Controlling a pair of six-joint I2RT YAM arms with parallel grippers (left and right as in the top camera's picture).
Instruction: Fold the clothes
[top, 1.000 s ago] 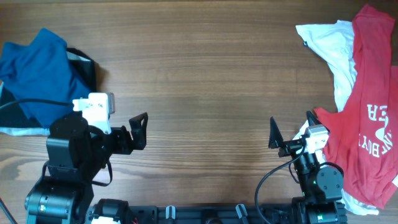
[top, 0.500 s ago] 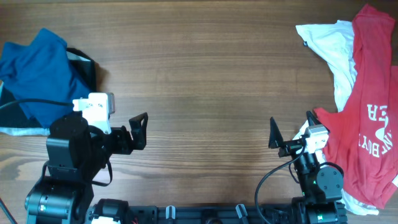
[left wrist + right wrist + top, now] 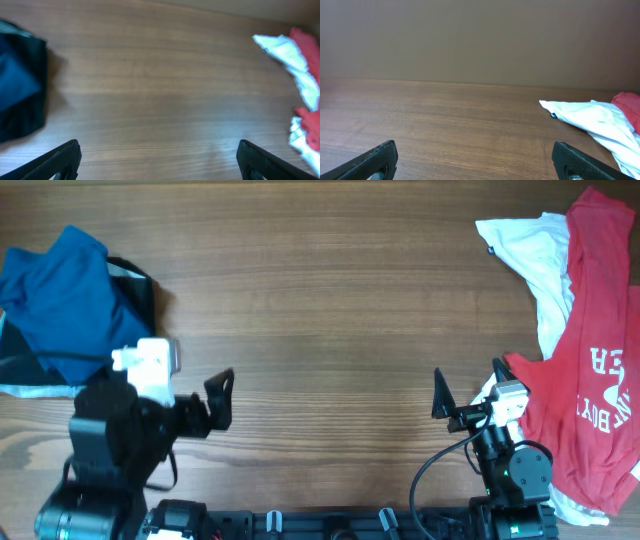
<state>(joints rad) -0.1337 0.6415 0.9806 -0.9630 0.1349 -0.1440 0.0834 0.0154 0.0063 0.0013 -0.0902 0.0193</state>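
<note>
On my left wrist camera I see the left hand (image 3: pixel 160 162) spread wide, its two black fingers (image 3: pixel 62 161) poking in at the bottom corners above the wooden surface (image 3: pixel 150 85). At the left edge lies a blue garment (image 3: pixel 14 82), bundled with black cloth (image 3: pixel 30 117). At the far right, a white garment (image 3: pixel 287 50) touches a red garment (image 3: pixel 306 42); both look blurred.

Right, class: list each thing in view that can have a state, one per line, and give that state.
blue shirt: crumpled, unfolded
black garment: bunched, partly under the blue shirt
red shirt: spread out, unfolded, lettering up
white shirt: crumpled, partly under the red shirt
left end effector: open, empty
right end effector: open, empty
</note>
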